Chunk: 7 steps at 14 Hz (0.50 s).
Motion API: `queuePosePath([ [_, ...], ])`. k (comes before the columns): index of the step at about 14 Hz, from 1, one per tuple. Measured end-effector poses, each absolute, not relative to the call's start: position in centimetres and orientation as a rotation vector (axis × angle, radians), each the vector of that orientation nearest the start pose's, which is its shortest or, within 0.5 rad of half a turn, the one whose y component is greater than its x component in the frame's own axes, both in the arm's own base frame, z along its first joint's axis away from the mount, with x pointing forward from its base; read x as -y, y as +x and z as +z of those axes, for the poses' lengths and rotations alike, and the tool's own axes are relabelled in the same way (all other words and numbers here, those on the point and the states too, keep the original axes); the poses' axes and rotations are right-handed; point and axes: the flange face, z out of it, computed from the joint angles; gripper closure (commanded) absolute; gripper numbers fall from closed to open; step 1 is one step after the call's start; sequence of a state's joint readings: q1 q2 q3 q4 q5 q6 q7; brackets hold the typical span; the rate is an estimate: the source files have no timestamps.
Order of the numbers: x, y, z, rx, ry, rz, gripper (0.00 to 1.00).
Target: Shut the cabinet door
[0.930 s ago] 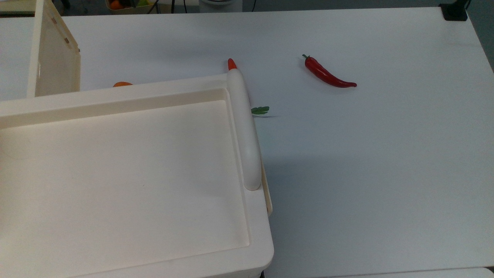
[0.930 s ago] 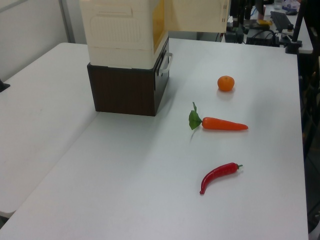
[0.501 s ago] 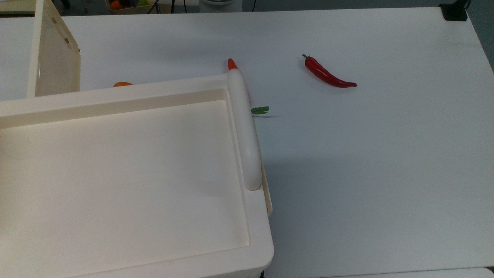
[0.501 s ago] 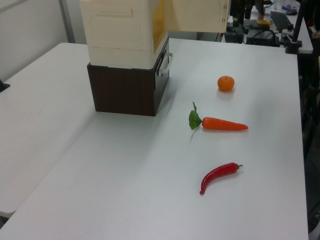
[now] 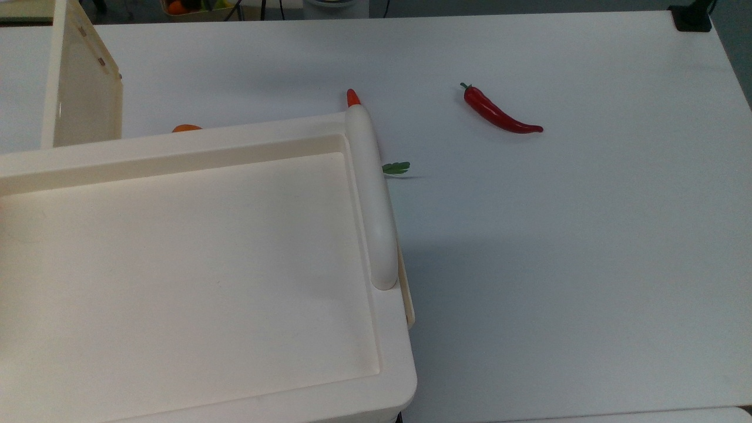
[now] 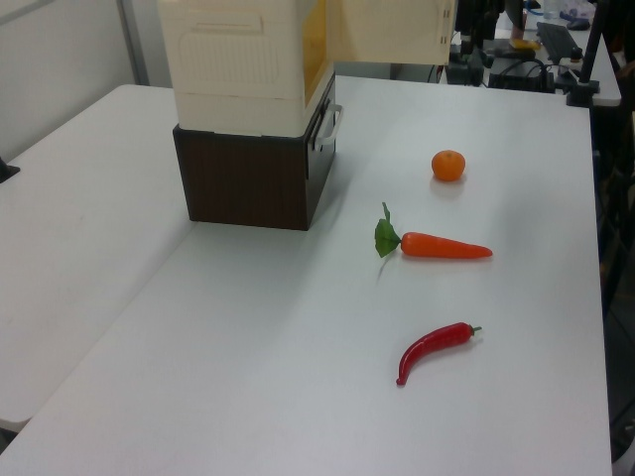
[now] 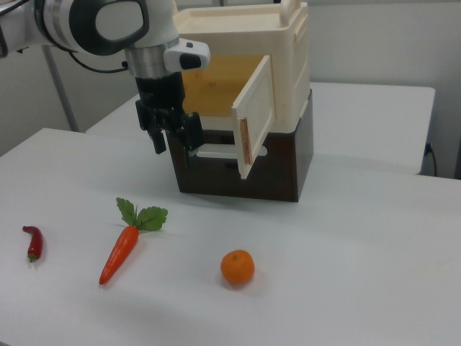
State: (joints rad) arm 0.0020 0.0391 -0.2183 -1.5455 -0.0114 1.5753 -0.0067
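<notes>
The cream cabinet stands on a dark brown base. In the top view its recessed top and its handle bar lie below me. The cabinet door stands swung open, away from the front; it shows too as the cabinet door and the cabinet door. My gripper hangs fingers down before the open front, to the right view's left of the door, a short way from it. It is open and holds nothing.
On the white table lie an orange, a carrot with green leaves and a red chili pepper. They show again as the orange, carrot and chili. A drawer handle sticks out of the base.
</notes>
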Motion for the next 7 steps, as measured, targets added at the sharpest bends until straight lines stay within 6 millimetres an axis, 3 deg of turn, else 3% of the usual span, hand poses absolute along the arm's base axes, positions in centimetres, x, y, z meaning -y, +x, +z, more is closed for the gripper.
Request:
queuePosePath([
  [4,12.6,54.7,61.6,-0.228,-3.143,0.068,0.92],
  [5,12.8,54.5,61.7,-0.208,-3.143,0.075,1.0],
  [7,13.5,54.0,62.1,-0.173,-3.142,0.075,1.0],
])
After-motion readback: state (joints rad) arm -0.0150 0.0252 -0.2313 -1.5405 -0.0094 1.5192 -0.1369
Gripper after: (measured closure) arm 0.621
